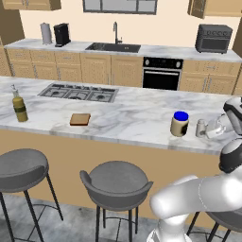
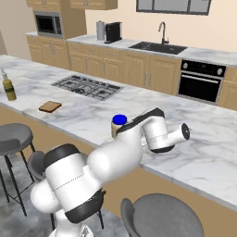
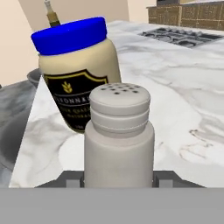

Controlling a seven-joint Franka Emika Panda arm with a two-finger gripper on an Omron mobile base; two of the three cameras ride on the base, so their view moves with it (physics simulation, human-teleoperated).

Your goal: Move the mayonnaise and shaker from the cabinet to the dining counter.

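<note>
The pale grey shaker fills the near middle of the hand view, and my gripper is shut on it, a fingertip against each side of its base. Just behind it stands the mayonnaise, a blue-lidded jar with a dark label. In the left base view the mayonnaise stands upright near the front edge of the dining counter. The shaker is just to its right, in my gripper. Whether the shaker rests on the marble I cannot tell. The blue lid shows behind my arm.
On the island's left end stand an olive-green bottle and a slice of bread, with the gas cooktop behind them. Round grey stools line the island's front. Wooden wall cabinets hang above the far counter with the sink.
</note>
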